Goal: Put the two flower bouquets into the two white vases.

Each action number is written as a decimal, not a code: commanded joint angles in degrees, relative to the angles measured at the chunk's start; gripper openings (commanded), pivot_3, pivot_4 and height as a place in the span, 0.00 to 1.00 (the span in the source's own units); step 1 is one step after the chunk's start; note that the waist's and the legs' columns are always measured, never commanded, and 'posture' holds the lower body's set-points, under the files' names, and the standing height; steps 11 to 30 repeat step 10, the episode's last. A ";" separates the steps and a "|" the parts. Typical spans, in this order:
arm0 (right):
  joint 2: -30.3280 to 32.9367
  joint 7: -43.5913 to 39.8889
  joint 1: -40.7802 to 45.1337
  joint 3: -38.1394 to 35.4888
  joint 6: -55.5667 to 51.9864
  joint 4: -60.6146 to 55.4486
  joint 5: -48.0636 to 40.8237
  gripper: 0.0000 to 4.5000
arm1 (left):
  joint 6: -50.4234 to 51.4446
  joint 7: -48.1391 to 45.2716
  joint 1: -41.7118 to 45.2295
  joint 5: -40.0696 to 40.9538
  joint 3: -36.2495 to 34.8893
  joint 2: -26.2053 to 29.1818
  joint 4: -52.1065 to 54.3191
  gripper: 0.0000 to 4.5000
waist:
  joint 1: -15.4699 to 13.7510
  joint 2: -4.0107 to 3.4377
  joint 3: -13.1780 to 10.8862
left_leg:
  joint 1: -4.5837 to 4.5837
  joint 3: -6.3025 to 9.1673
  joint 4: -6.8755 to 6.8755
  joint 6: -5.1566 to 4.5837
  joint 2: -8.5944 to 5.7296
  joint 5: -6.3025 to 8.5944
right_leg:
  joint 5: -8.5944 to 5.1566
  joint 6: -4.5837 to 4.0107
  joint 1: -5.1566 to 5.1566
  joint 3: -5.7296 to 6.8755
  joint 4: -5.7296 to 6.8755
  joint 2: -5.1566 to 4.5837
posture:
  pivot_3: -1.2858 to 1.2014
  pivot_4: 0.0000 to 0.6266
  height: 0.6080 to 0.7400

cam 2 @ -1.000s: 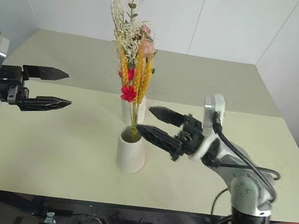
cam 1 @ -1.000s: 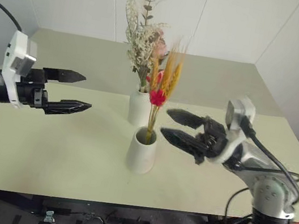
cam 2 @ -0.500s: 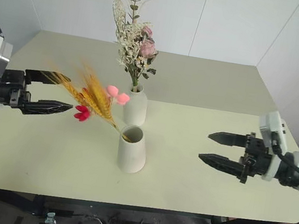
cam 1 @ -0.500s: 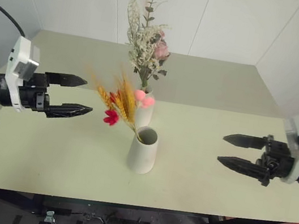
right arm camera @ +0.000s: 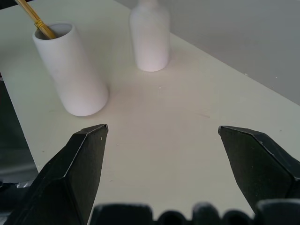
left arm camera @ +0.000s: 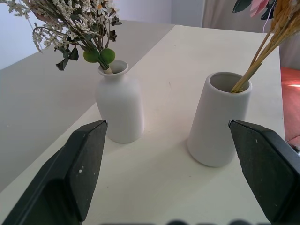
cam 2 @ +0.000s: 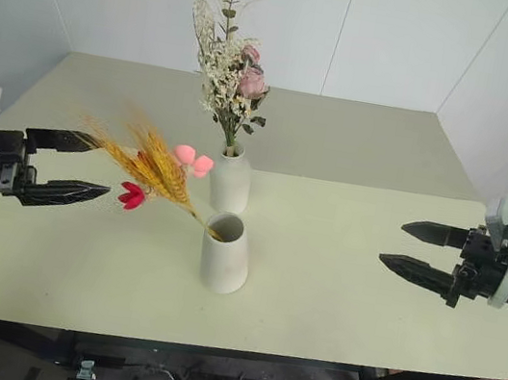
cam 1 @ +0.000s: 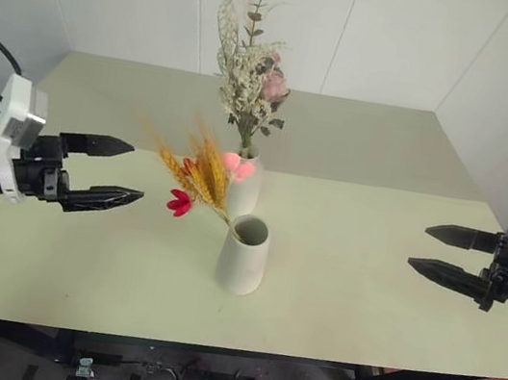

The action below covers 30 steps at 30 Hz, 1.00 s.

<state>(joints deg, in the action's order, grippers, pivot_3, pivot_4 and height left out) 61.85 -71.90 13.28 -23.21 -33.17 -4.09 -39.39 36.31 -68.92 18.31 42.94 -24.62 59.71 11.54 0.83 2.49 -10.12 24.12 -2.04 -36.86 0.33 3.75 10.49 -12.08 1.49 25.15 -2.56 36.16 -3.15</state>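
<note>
Readable text: none
Labels or brands: none legible on any vase, bouquet or the bench
Numbers, signs: none

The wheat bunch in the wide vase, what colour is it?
Golden yellow, with small pink and red flowers; the wheat bunch shows best in the left eye view.

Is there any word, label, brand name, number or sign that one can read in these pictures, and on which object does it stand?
None: no readable text anywhere.
Bottle-shaped vase: plain white, no label.
Wide-mouthed vase: plain white, no label.
Left gripper and right gripper: plain black fingers, no marking.
Table: bare, no sign or number.
</note>
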 commanded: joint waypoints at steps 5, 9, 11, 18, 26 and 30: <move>0.48 0.03 0.89 -2.27 1.38 -0.32 -0.15 0.99 | -1.08 -0.42 0.69 0.84 -1.84 0.73 0.29 1.00 | 0.00 0.00 0.00 | 0.00 0.00 0.00 0.00 -0.01 0.00 | 0.00 0.00 0.00 0.00 0.00 -0.01 | 0.52 0.24 1.00; 0.41 0.06 1.08 -2.44 1.52 0.04 -0.21 0.99 | -1.19 -0.58 0.93 0.74 -1.42 0.65 -0.06 1.00 | 0.01 0.00 0.00 | 0.00 0.00 0.00 0.00 -0.01 0.00 | 0.00 0.00 0.00 0.00 0.00 0.00 | 0.52 0.24 1.00; 0.36 0.13 1.04 -2.57 1.45 0.03 -0.29 0.99 | -1.13 -0.70 0.86 0.80 -1.41 0.67 -0.06 1.00 | 0.01 0.00 0.00 | 0.00 0.00 0.00 0.00 0.00 0.00 | 0.00 0.00 0.00 0.00 0.00 0.00 | 0.52 0.24 1.00; 0.36 0.13 1.04 -2.57 1.45 0.03 -0.29 0.99 | -1.13 -0.70 0.86 0.80 -1.41 0.67 -0.06 1.00 | 0.01 0.00 0.00 | 0.00 0.00 0.00 0.00 0.00 0.00 | 0.00 0.00 0.00 0.00 0.00 0.00 | 0.52 0.24 1.00; 0.36 0.13 1.04 -2.57 1.45 0.03 -0.29 0.99 | -1.13 -0.70 0.86 0.80 -1.41 0.67 -0.06 1.00 | 0.01 0.00 0.00 | 0.00 0.00 0.00 0.00 0.00 0.00 | 0.00 0.00 0.00 0.00 0.00 0.00 | 0.52 0.24 1.00; 0.36 0.13 1.04 -2.57 1.45 0.03 -0.29 0.99 | -1.13 -0.70 0.86 0.80 -1.41 0.67 -0.06 1.00 | 0.01 0.00 0.00 | 0.00 0.00 0.00 0.00 0.00 0.00 | 0.00 0.00 0.00 0.00 0.00 0.00 | 0.52 0.24 1.00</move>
